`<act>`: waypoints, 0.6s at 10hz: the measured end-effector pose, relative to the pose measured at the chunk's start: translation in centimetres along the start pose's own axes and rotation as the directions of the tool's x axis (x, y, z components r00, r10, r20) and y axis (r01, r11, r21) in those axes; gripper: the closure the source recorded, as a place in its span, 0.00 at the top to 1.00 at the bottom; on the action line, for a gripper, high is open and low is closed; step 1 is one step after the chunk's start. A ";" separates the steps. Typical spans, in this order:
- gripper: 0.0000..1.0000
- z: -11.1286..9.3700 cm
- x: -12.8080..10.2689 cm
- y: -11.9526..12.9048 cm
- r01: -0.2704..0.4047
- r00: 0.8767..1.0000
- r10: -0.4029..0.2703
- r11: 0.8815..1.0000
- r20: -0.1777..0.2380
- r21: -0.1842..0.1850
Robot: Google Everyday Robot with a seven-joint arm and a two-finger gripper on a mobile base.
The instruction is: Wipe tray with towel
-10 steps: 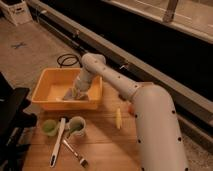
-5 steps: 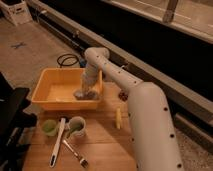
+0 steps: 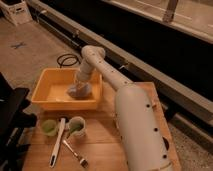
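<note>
A yellow tray (image 3: 50,102) stands on the wooden table at the left. A crumpled grey towel (image 3: 79,91) lies inside it, toward the right wall. My white arm reaches from the lower right over the table and down into the tray. My gripper (image 3: 80,84) is at the towel, pressed down on it at the tray's right side. The towel and arm hide the gripper's tip.
A green cup and a white cup stand in front of the tray, with a white utensil (image 3: 57,142) and a brush-like tool (image 3: 75,153) beside them. A black chair (image 3: 12,115) is at the left. A black cable coil (image 3: 67,60) lies on the floor behind the tray.
The gripper and towel have slid from the tray's middle toward its right side, and the arm's near part has swung left.
</note>
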 end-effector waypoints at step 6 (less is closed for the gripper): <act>0.00 0.8 -7.9 2.1 -0.010 0.996 0.008 1.000 0.089 0.017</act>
